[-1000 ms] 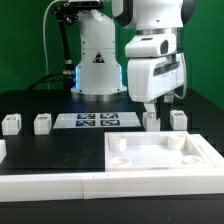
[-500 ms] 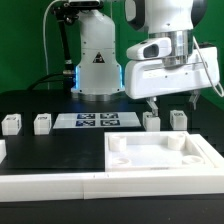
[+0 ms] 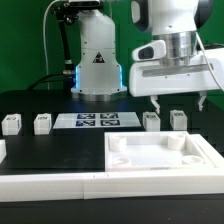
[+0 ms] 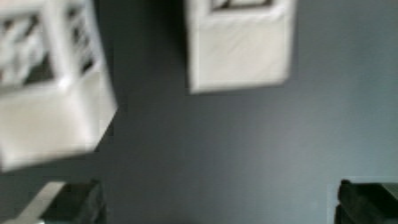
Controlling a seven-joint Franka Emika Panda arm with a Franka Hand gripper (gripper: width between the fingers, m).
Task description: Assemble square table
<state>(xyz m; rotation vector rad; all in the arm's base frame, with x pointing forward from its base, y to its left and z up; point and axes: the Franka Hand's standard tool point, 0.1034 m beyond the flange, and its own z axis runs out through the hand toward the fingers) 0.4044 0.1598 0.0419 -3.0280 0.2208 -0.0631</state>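
- While the pincer (image 3: 179,103) is hovering released, jaws spread wide around nothing, the exterior view is showing it above the pair of leg posts (image 3: 179,120) on that view's right. The other leg posts (image 3: 42,123) are standing left of the marker board (image 3: 95,121), and the square slab (image 3: 160,155) is lying in front on the surface (image 3: 60,150).
- Looking down, the wrist view is showing two leg posts (image 4: 240,45), both apart from the fingertips (image 4: 71,200).
- By my judgement, a leg pickup is starting; the next move is calling for centring over one post, descending, then clenching.

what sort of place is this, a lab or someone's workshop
Most likely a robotics lab bench: a robot arm mounted on a black worktop, the marker board, and a plain green backdrop.
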